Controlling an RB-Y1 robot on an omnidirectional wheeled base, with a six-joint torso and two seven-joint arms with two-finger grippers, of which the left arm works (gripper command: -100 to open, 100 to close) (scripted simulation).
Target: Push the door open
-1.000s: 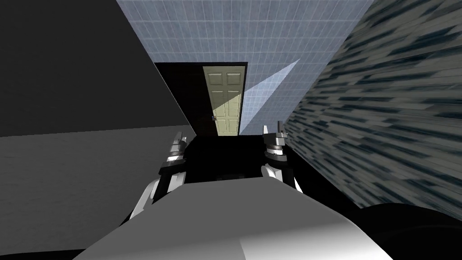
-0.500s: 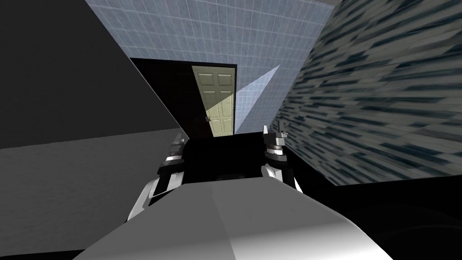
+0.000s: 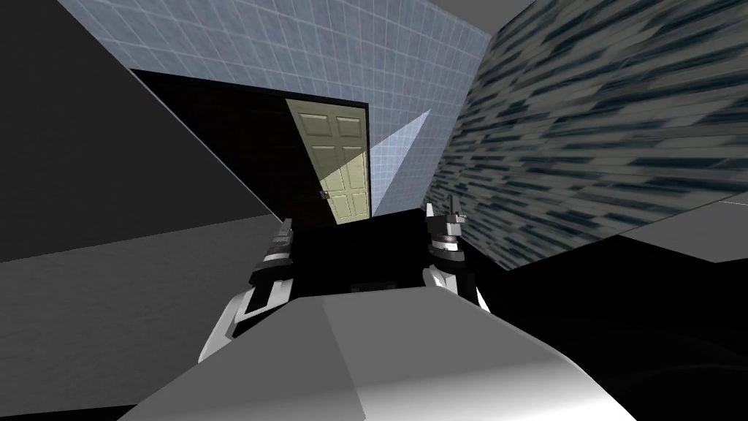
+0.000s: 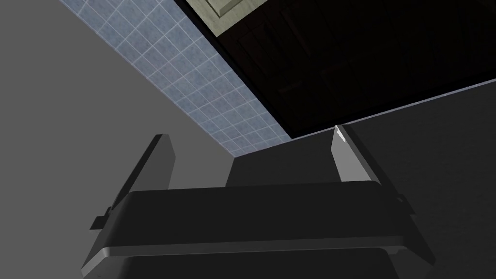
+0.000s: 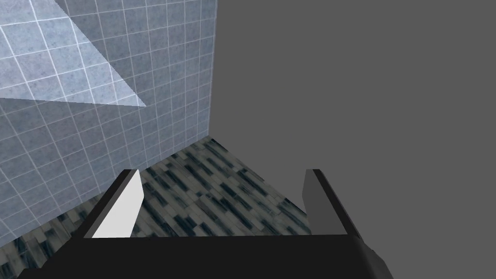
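Note:
A pale green panelled door stands shut at the far end, a small handle on its left edge and a black area to its left. A corner of the door also appears in the left wrist view. My left gripper is held low and forward, well short of the door, close to a dark grey wall; its fingers stand open with nothing between them. On the other side, my right gripper is open too, its fingers empty, beside a dark streaked wall.
A blue tiled wall surrounds the doorway, crossed by a wedge of light. The streaked wall is near my right arm and the grey wall hugs the left. The floor ahead is black.
The whole head view has swung, so the door now sits further left and more tilted: my own turn. My right arm keeps the same pose, my left has shifted slightly outward, grippers open as before.

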